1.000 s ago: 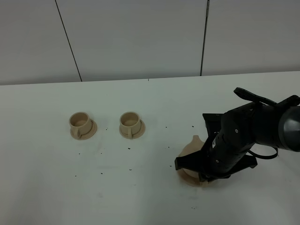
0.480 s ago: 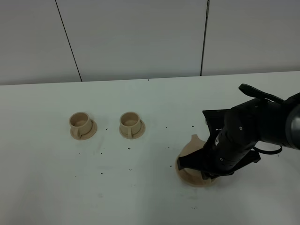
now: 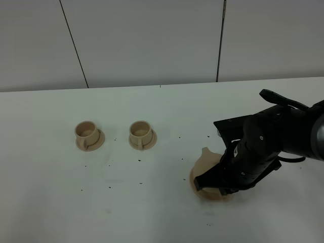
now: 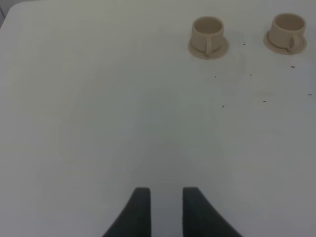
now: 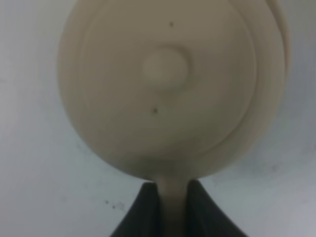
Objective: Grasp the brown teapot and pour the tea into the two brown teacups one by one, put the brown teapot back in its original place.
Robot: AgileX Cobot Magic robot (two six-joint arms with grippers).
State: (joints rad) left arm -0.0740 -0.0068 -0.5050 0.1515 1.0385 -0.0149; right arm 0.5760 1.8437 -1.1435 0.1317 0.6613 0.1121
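Observation:
The brown teapot (image 3: 206, 161) sits at the right of the table, mostly hidden under my right arm. In the right wrist view I see its knobbed lid (image 5: 165, 66) from above, and my right gripper (image 5: 173, 192) is shut on the loop handle (image 5: 173, 202). I cannot tell whether the pot rests on the table or is just off it. The two brown teacups (image 3: 87, 132) (image 3: 140, 131) stand on small saucers at the left. They also show in the left wrist view (image 4: 207, 34) (image 4: 288, 30). My left gripper (image 4: 164, 200) is empty, its fingers close together, far from the cups.
Small dark specks are scattered on the white table (image 3: 152, 202) between the cups and the teapot. A grey panelled wall (image 3: 152, 40) stands behind the table's far edge.
My right arm has turned and shifted a little to the right over the teapot. The teapot's spout has moved slightly left. The cups have not moved.

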